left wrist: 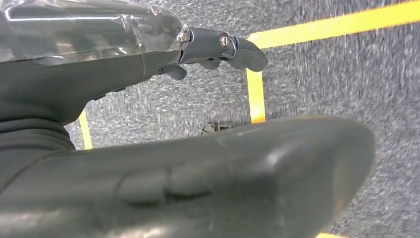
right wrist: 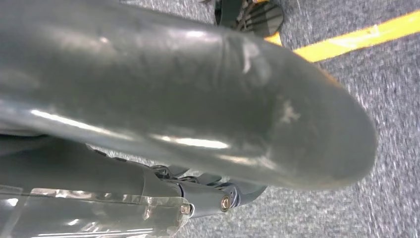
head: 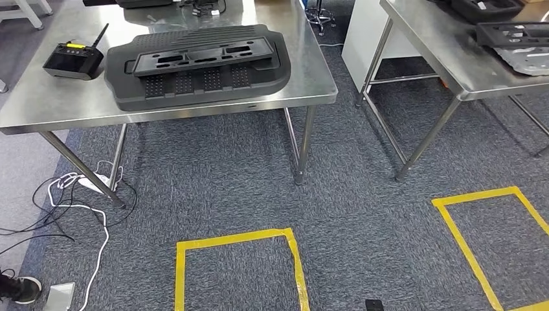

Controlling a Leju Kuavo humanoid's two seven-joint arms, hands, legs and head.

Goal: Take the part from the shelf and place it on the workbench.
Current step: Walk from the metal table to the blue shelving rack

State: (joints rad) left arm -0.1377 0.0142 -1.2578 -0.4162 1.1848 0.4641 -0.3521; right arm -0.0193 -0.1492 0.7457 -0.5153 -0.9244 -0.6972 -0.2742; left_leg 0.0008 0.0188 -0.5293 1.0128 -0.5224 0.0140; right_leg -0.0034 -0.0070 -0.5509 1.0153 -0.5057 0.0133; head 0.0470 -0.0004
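Note:
A large black moulded plastic part [head: 197, 81] lies flat on the steel workbench [head: 71, 107] ahead on the left, with a narrower black ribbed part [head: 204, 55] resting on top of it. More black parts [head: 515, 31] lie on a second steel table [head: 447, 55] at the right. My left hand [left wrist: 208, 168] hangs over grey carpet, its thick thumb near the lens and its fingers [left wrist: 233, 47] stretched out, holding nothing. My right hand [right wrist: 188, 99] hangs the same way above the carpet, fingers [right wrist: 218, 198] extended and empty.
A black remote controller [head: 73, 60] with an antenna sits on the workbench's left side. Yellow tape rectangles [head: 298, 259] [head: 463, 240] mark the carpet in front. White and black cables [head: 78, 207] trail by the left table leg. A person's shoe [head: 19, 288] is at bottom left.

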